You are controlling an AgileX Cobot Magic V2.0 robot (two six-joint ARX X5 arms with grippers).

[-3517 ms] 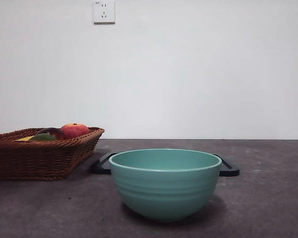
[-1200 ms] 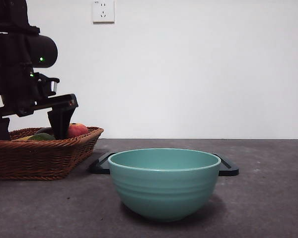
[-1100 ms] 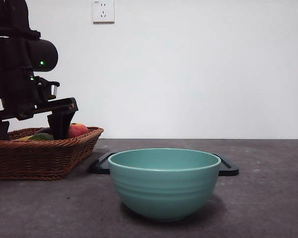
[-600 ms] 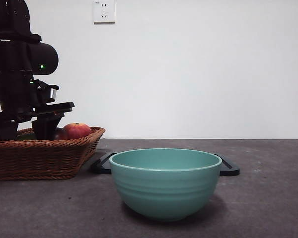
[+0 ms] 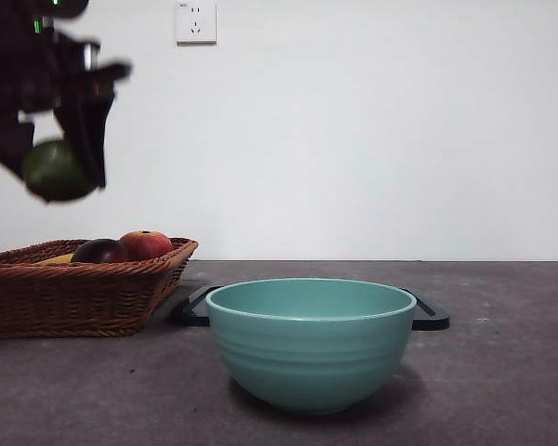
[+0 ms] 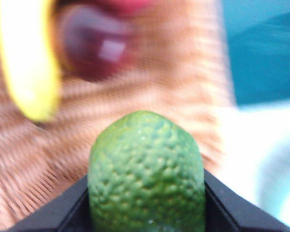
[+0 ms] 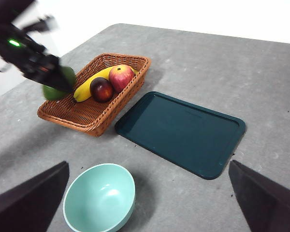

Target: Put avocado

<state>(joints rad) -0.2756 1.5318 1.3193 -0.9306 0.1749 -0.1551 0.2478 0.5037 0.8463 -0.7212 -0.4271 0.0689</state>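
A: Avocado [image 5: 56, 171] — position?

B: Off the surface, in the air, clamped between the two black jaws of the left gripper [image 5: 54, 165]. In the front view it hangs above the wicker basket [image 5: 74, 297], clear of the rim and of the fruit inside.

A: Appearance?

B: Rounded oval, dull olive-green in the front view, brighter green in the left wrist view [image 6: 146, 174]. Skin finely pebbled there. Whole, no visible cuts.

A: Pose?

B: One rounded end points away from the left wrist camera; a jaw presses on each flank. In the right wrist view [image 7: 54, 90] it shows over the basket's left edge, partly hidden by the arm.
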